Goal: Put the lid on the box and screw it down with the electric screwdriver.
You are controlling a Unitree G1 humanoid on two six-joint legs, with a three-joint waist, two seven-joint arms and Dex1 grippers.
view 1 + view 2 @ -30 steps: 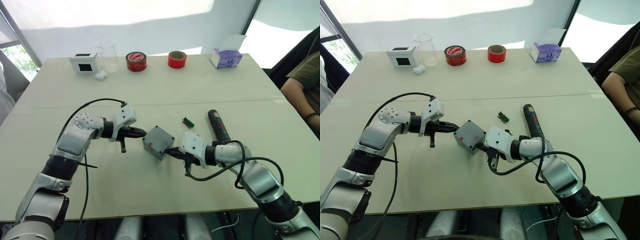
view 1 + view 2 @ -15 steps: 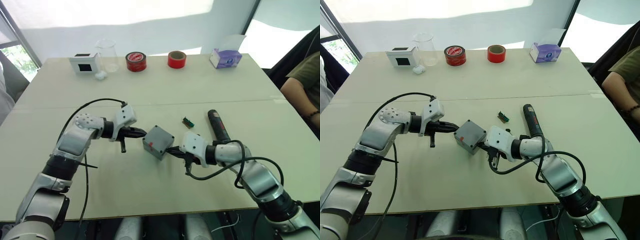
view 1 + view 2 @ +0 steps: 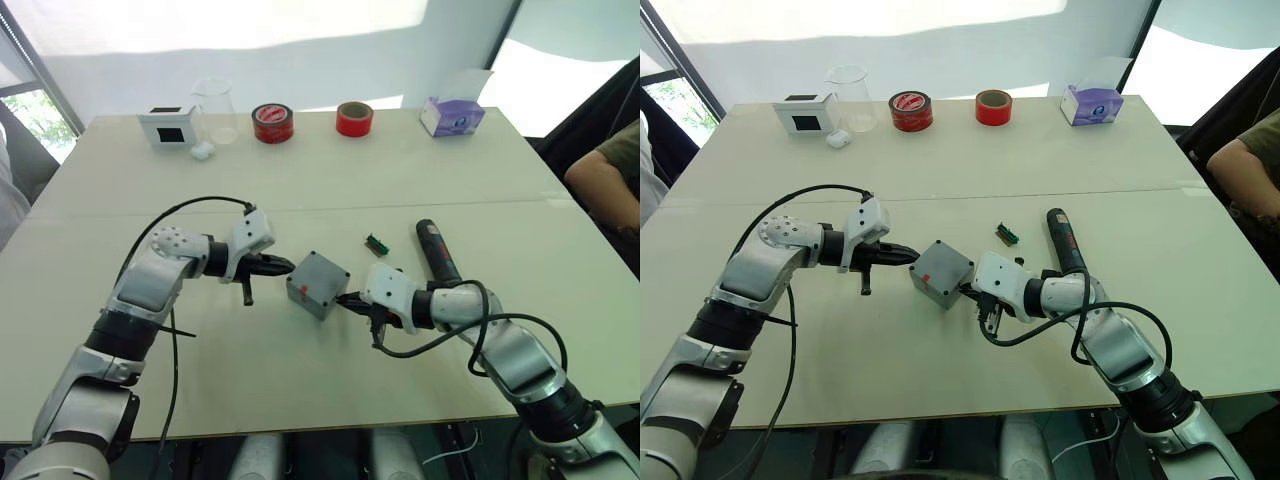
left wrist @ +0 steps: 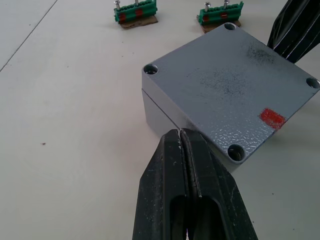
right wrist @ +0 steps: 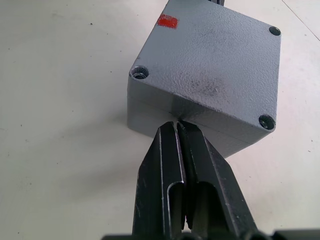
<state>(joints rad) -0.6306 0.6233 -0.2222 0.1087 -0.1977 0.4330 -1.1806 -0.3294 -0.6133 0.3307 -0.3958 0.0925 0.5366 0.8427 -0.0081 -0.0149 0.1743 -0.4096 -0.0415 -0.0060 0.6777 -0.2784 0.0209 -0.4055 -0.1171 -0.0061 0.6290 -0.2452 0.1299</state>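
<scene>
The grey box stands mid-table with the lid seated on it, and a thin seam shows between them. The lid's top face has corner screw holes and a small red mark. My left gripper is shut, its tips touching the box's left corner at the seam. On the opposite side, my right gripper is also shut, tips against the seam. The black electric screwdriver lies flat on the table to the right of the box, apart from both grippers.
A small green connector lies between box and screwdriver. Along the far edge stand a white box with a black face, a glass beaker, two red tape rolls and a purple tissue box. A person's arm is at the right edge.
Both grippers and the box have stayed almost still. The person's arm at the right edge has moved lower in the picture.
</scene>
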